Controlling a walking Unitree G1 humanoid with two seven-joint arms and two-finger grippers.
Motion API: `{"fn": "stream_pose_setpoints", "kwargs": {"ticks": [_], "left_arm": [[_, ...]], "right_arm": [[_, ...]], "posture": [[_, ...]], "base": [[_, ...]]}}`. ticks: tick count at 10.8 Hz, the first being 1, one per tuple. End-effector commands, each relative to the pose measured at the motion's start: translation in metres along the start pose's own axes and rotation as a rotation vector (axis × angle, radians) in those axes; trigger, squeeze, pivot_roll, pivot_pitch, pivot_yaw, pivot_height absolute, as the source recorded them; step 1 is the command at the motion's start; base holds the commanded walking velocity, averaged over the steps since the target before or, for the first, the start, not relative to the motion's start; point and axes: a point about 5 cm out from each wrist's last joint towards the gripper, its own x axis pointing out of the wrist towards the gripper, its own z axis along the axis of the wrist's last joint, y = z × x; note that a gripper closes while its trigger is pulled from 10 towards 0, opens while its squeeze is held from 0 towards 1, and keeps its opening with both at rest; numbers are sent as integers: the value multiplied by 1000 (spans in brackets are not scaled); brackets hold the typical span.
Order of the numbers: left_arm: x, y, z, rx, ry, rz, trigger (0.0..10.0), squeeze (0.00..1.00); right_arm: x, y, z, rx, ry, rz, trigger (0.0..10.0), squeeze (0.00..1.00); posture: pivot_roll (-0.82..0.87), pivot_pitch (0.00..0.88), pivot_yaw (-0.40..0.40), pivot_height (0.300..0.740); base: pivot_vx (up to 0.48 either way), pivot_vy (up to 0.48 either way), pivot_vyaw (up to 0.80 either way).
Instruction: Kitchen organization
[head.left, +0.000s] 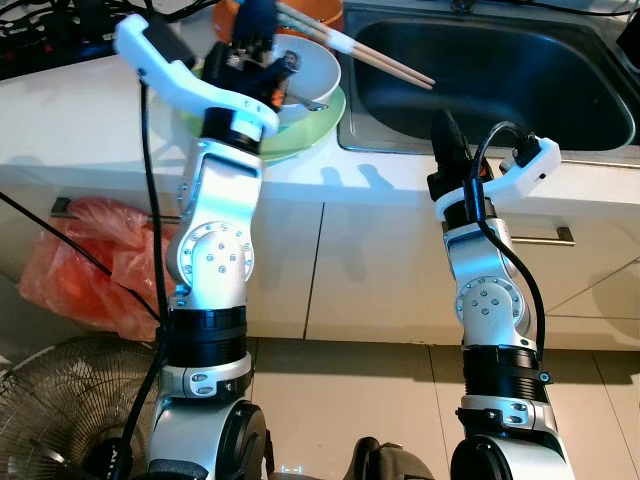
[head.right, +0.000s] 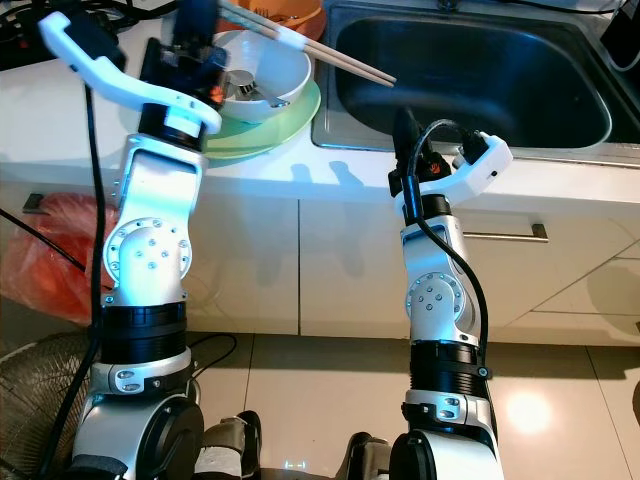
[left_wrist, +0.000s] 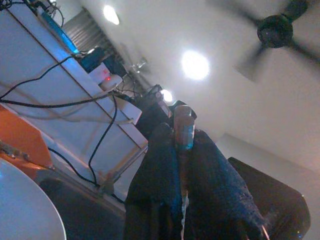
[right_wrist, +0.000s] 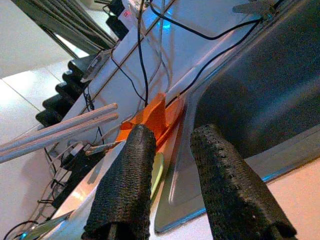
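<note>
The left gripper (head.left: 262, 22) is raised over the white counter (head.left: 80, 120), above a white bowl (head.left: 310, 72), and its two black fingers (left_wrist: 160, 165) are pressed against a pair of chopsticks (head.left: 385, 62). In the left wrist view the butt of the sticks is seen pinched between the pads, standing up past the fingertips. From the gripper the chopsticks run out to the robot's right, tilted slightly downward, across the bowl's rim, with their tips hanging over the near left corner of the dark sink (head.left: 520, 80).

The white bowl is stacked in a pale green plate (head.left: 300, 135) on the counter just left of the sink, and a metal utensil is seen lying inside the bowl. An orange dish (head.left: 320, 12) is set behind the bowl.

The right gripper (head.left: 447, 135) is held about level at the counter's front edge, just before the sink rim and well apart from the chopsticks; its fingers (right_wrist: 127, 185) are spread, with nothing between them.

Below the counter, a red plastic bag (head.left: 85, 260) is hung at the cabinet front, and a fan (head.left: 60, 400) is stood on the floor.
</note>
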Motion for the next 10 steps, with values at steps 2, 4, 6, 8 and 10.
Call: {"fn": "stream_pose_setpoints", "kwargs": {"ticks": [2,4,6,8,10], "left_arm": [[-4,-5,-9,-37,18,-1,10000,0],[-8,4,-16,-123,22,41,10000,0],[-12,6,-22,-135,33,45,10000,0],[-15,7,-27,-169,46,58,10000,0],[-16,12,-27,-226,15,89,10000,0]], "right_arm": [[-2,0,6,12,-15,12,10000,0],[-2,6,9,116,-27,55,10000,0],[-2,11,10,133,-28,88,10000,0],[-2,12,11,172,-34,101,10000,0],[-3,18,13,230,-33,153,10000,0]], "posture": [[177,171,-46,740],[175,174,-47,740],[174,173,-48,740],[173,174,-49,740],[173,173,-49,740]], "base": [[0,0,0],[0,0,0],[0,0,0],[0,0,0],[0,0,0]]}}
